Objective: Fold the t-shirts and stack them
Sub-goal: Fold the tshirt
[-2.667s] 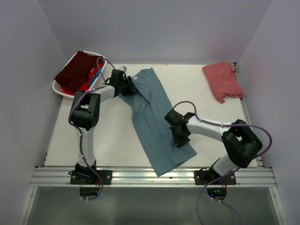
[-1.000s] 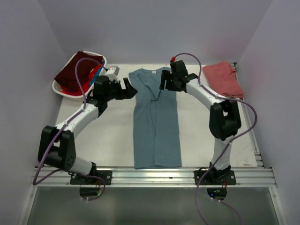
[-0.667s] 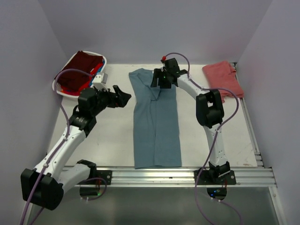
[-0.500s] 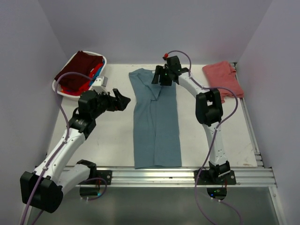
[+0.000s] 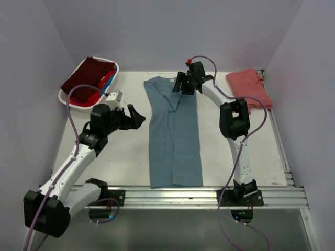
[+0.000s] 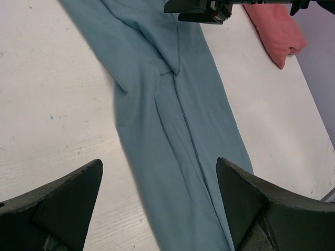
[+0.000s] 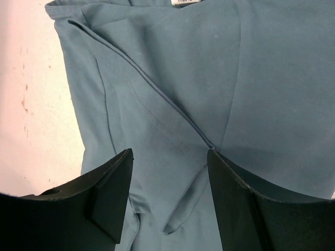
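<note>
A slate teal-blue t-shirt (image 5: 172, 136) lies flat on the table as a long narrow strip, both sides folded in, collar at the far end. My right gripper (image 5: 179, 88) hovers open over that collar end. In the right wrist view its gripper (image 7: 170, 193) straddles a diagonal fold of the teal-blue t-shirt (image 7: 209, 78) without pinching it. My left gripper (image 5: 137, 117) hangs open left of the strip, over bare table. Its wrist view shows the gripper (image 6: 159, 209) wide open above the teal-blue t-shirt (image 6: 172, 115). A folded salmon-red t-shirt (image 5: 248, 89) lies at the far right.
A white oval basket (image 5: 115, 68) at the far left corner holds a dark maroon t-shirt (image 5: 86, 78) on top of bright blue and red ones. Walls close in the table on three sides. The metal rail (image 5: 167, 196) runs along the near edge.
The teal-blue t-shirt, earlier lying askew, now lies straight. My left gripper has pulled back from the collar end toward the left and nearer. My right gripper has moved over the collar, jaws wider.
</note>
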`<state>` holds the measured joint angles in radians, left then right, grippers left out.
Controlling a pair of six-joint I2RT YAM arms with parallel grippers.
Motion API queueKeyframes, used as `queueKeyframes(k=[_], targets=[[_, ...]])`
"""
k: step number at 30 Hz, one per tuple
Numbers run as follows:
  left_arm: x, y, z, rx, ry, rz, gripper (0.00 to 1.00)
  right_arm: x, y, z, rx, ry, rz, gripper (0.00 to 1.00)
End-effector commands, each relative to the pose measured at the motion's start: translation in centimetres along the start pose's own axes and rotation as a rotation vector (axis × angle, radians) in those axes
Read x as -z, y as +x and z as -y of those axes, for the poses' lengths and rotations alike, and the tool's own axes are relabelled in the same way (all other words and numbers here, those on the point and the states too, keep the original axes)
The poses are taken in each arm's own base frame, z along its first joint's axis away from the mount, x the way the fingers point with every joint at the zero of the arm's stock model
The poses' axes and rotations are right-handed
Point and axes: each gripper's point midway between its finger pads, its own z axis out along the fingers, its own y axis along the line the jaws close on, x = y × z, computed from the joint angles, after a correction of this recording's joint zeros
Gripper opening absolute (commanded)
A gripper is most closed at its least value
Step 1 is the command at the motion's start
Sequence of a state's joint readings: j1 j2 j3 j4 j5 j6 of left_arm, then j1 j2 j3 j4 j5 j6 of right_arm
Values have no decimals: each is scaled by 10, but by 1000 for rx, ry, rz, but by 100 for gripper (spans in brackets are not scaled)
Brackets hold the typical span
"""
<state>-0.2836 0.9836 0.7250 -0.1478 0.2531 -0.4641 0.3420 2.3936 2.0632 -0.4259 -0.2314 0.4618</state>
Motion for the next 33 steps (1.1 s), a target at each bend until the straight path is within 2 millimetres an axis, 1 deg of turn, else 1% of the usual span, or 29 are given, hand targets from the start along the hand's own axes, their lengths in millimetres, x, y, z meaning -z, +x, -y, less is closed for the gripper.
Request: queueKeyframes(k=[1, 4, 9, 15, 17, 18, 19, 21, 23, 24, 25, 27, 28, 29, 30, 32, 33], targets=[[3, -2, 1, 4, -2, 19, 93, -6, -4, -5, -10, -27, 5, 62], [3, 0, -1, 7, -7, 10, 92, -11, 1, 1, -13, -8, -2, 62], [8, -1, -2, 1, -21, 21, 92, -16, 5, 14, -25, 26, -6, 62], [10, -1, -3, 0, -28, 22, 92, -14, 4, 15, -24, 25, 1, 61], [10, -1, -3, 0, -27, 22, 92, -9, 1, 15, -20, 30, 7, 61], [10, -1, -3, 0, -27, 22, 92, -8, 3, 17, -18, 35, 8, 60], [10, 0, -3, 0, -28, 20, 92, -6, 1, 14, -13, 27, 17, 59], [9, 1, -4, 3, -32, 19, 92, -6, 0, 11, -13, 10, 16, 56], [8, 2, -5, 4, -32, 14, 92, -12, 4, 12, -33, -3, -4, 54], [8, 1, -5, 3, -31, 16, 92, -13, 6, 9, -40, -28, -14, 49], [8, 2, -5, 4, -33, 13, 92, -16, 10, 9, -47, -37, -26, 37], [8, 1, -6, 1, -40, 15, 91, -21, 16, 9, -64, -56, -37, 18], [10, 1, -6, 0, -43, 17, 91, -22, 18, 7, -67, -71, -45, 0], [10, 1, -7, 0, -47, 18, 91, -21, 16, 6, -75, -80, -35, 0], [10, 2, -8, -3, -49, 18, 91, -20, 20, 6, -77, -84, -43, 0], [10, 4, -8, -2, -50, 11, 91, -18, 19, 2, -75, -102, -29, 0], [10, 5, -9, 0, -54, 7, 91, -14, 19, 1, -75, -109, -26, 0]])
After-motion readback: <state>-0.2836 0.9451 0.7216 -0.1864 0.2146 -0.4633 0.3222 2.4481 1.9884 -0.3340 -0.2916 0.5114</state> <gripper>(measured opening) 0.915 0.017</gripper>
